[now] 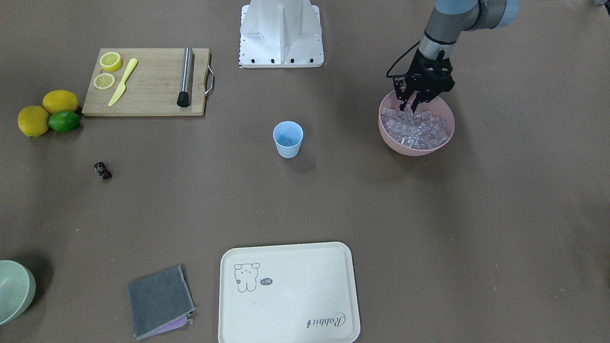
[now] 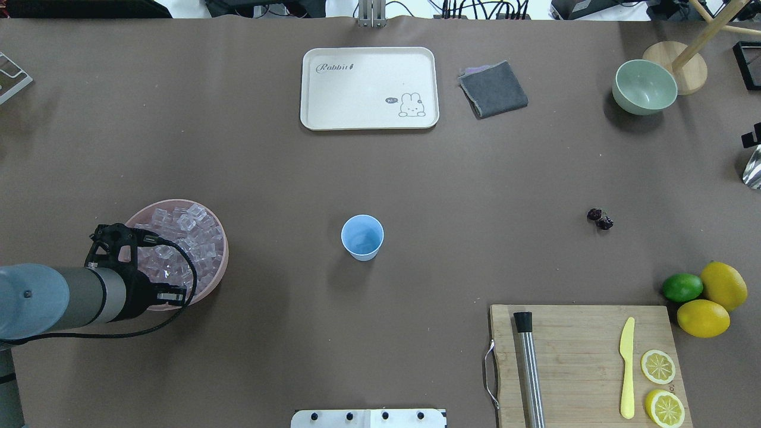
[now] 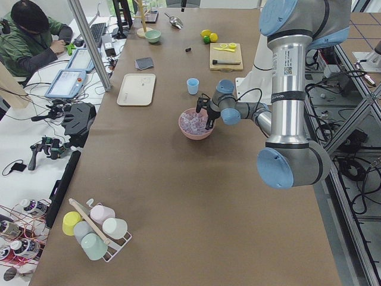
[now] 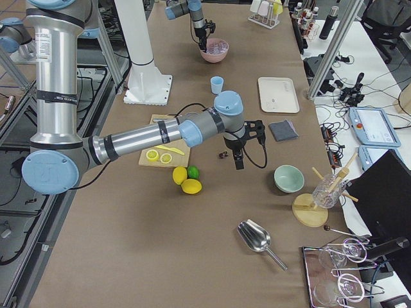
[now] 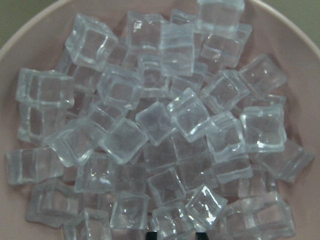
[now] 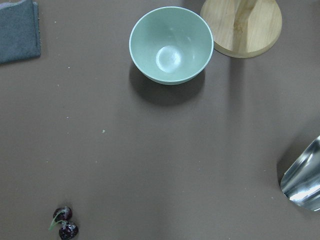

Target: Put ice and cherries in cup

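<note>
Left claw (image 1: 413, 108): narrowed; grip cannot be told.
Ice (image 5: 170, 220): one cube between the tips is to be squeezed squarely.

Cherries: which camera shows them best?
The right wrist view: the cherries are largest there, stem visible, though near the bottom edge. Overhead and front views show a small dark lump; side views a speck, left wrist nothing.

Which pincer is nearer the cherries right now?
Right. The right pincer hangs high above the table, off to one side of the cherries. The left pincer is far across the table, down at the ice in the pink bowl.
</note>
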Robot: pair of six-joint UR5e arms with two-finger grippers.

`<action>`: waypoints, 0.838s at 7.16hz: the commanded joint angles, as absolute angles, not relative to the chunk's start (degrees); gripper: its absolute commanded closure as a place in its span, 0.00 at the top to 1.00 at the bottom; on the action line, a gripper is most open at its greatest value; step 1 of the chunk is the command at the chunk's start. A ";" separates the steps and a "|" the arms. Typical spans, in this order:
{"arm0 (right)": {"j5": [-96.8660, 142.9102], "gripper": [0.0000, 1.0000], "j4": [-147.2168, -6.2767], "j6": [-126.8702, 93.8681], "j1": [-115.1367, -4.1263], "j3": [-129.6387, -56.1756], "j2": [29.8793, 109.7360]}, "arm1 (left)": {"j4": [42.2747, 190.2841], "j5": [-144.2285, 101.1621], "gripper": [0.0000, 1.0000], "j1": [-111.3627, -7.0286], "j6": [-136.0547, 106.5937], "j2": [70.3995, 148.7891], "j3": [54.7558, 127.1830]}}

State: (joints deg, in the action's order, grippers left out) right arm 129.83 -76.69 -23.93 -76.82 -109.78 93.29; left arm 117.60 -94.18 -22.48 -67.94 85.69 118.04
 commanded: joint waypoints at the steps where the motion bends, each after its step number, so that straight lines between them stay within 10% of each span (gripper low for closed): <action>1: 129.81 1.00 -76.73 -23.91 -76.82 -109.78 93.25 | 117.60 -94.39 0.14 -22.94 -67.85 85.69 118.30; 6: 129.81 1.00 -76.73 -23.91 -76.82 -109.78 93.25 | 117.95 -93.96 0.00 -24.51 -67.85 86.91 121.63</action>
